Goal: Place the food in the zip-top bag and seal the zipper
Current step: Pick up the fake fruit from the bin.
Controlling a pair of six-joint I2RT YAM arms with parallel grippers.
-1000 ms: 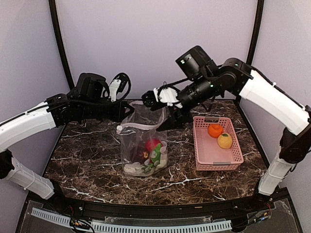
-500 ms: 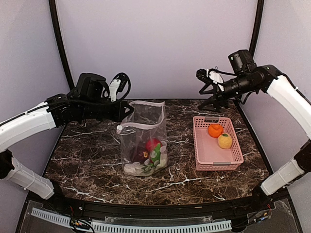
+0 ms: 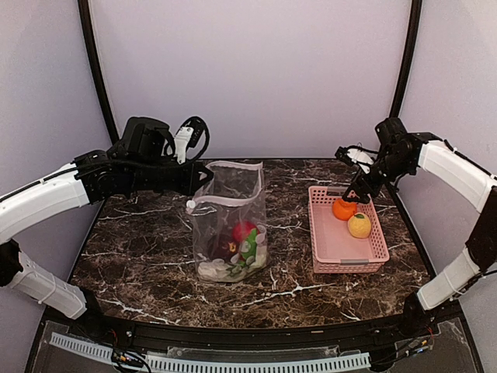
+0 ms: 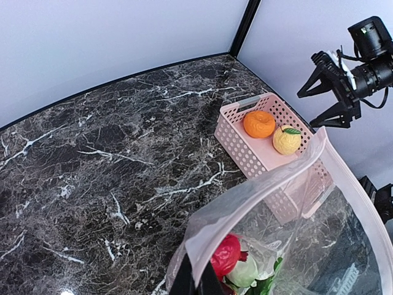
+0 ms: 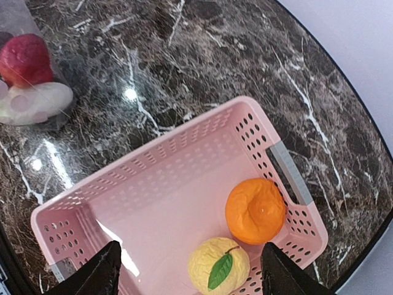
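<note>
The clear zip-top bag point(image 3: 230, 214) stands upright at mid-table, its mouth open, its whitish zipper point(image 3: 223, 200) along the top edge. A red ball point(image 3: 244, 231), a maroon piece point(image 3: 227, 249) and white pieces point(image 5: 37, 103) lie inside. My left gripper point(image 3: 203, 178) is shut on the bag's left mouth edge point(image 4: 198, 255), holding it up. The orange point(image 5: 255, 211) and the yellow fruit point(image 5: 218, 267) lie in the pink basket point(image 5: 166, 196). Above them hangs my right gripper point(image 5: 191, 271), open and holding nothing, over the basket's far end point(image 3: 346, 176).
The pink lattice basket point(image 3: 347, 256) sits right of the bag on the dark marble table point(image 3: 140, 233), with a grey handle point(image 5: 288, 174) at each short end. Pale walls and black corner posts point(image 3: 401, 70) close in the back.
My right arm swung from over the bag's mouth to the right and came down above the basket, its jaws opening wider. The left arm and bag stayed still.
</note>
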